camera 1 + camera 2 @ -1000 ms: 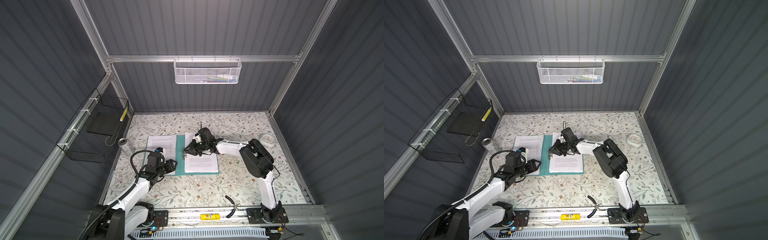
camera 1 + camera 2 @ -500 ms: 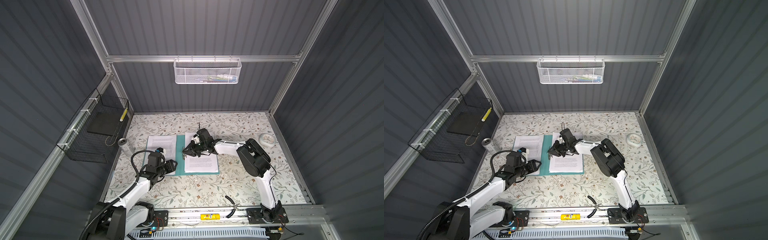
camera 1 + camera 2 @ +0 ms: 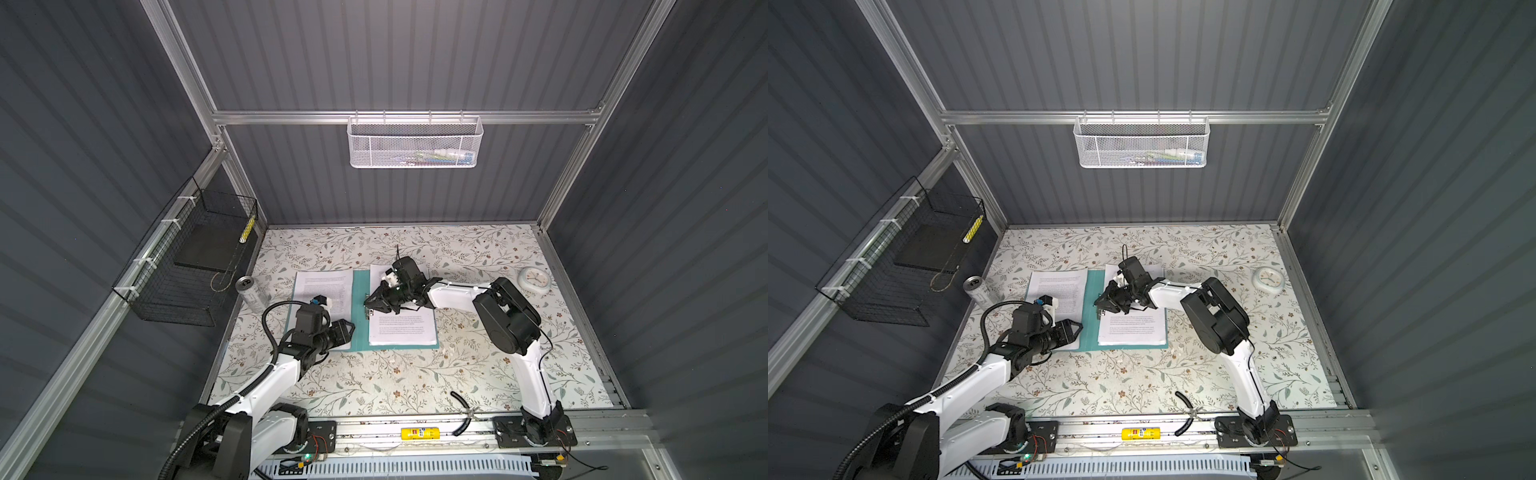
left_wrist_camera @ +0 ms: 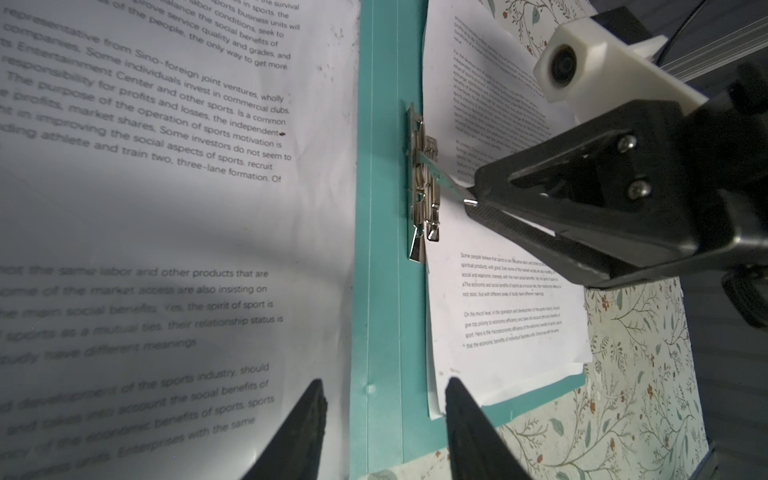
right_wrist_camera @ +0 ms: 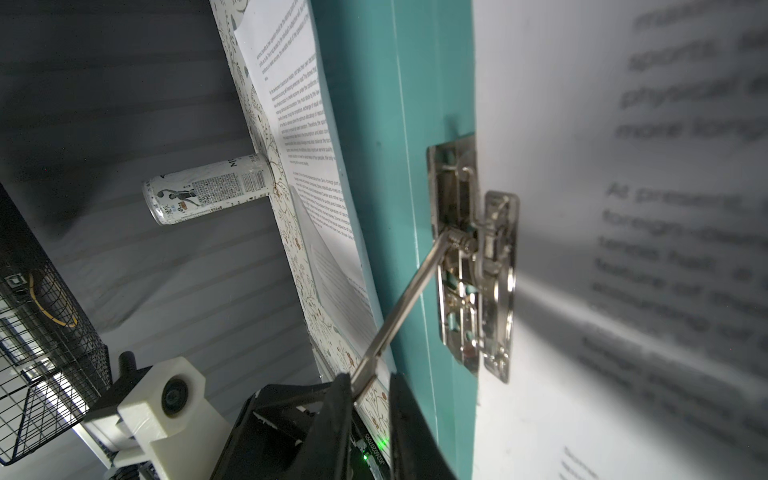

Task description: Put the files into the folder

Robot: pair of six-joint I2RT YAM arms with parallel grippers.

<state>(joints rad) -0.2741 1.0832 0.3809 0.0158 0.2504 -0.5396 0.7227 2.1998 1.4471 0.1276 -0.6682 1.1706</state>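
Jaws on the right arm are pinched nearly closed on the tip of the thin metal lever (image 5: 399, 307) of the clip (image 4: 424, 183). They hold it raised at a slant above the spine of the folder (image 3: 360, 303). The left jaws stand about half open and grip nothing. Their fingers (image 4: 303, 428) hover over the near end of the spine and do not seem to press on it.

The folder lies open on the surface (image 3: 374, 382). A stack of files (image 3: 402, 328) rests on its right cover, with its left edge at the clip. One sheet (image 3: 324, 286) lies on the left cover, just across the spine from the clip.

The hold on the lever is narrow and on smooth metal, so it could slip and the lever could spring back. Nothing weighs the thin folder down, so a pull on the lever may lift or drag the spine and shift the paper. The right stack already looks skewed, with its far edge over the folder's rim. Clamped like this, it would be fixed crooked. The left sheet would also be left loose.

Compared with a second ago, the right arm's elbow has swung slightly to the left while its jaws stay at the clip. The left arm, the folder and the sheets look unmoved.
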